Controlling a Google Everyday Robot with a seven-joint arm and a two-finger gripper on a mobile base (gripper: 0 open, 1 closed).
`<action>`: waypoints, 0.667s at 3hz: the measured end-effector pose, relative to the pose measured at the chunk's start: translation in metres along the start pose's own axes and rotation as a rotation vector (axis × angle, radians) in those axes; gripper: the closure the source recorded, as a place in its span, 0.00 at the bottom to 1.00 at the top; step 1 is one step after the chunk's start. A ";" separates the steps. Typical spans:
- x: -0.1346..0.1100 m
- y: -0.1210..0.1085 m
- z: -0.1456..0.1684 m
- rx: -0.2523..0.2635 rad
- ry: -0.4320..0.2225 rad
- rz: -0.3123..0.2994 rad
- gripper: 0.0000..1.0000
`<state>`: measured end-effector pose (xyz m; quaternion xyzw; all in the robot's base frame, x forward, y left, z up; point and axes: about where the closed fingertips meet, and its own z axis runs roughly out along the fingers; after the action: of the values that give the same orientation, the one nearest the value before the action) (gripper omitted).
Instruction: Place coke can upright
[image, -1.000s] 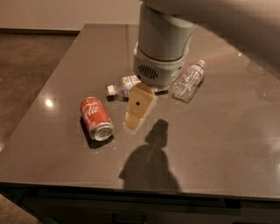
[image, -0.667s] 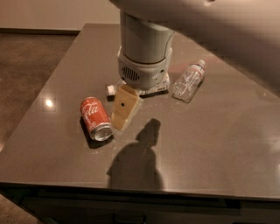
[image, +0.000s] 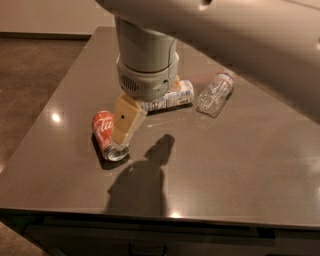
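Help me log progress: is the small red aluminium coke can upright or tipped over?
Tipped: the coke can lies lengthwise on the grey table, one silver end toward the camera. The gripper hangs just over it.

The coke can (image: 102, 127) lay on its side on the tabletop (image: 240, 165), beneath and just left of the jaws. The labelled bottle (image: 172, 96) lay just behind them, the clear bottle (image: 215, 93) behind and to their right.

White-labelled plastic bottle (image: 174, 96) lies on its side on the grey tabletop (image: 240, 170). Clear plastic bottle (image: 215, 93) lies right of it, apart. Claw (image: 121, 136) hangs front-left of it.
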<state>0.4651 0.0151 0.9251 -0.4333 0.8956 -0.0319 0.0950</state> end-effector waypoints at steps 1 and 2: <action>-0.012 0.007 0.004 -0.004 0.007 0.039 0.00; -0.032 0.018 0.015 -0.009 0.036 0.107 0.00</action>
<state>0.4737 0.0516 0.9129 -0.3845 0.9193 -0.0308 0.0783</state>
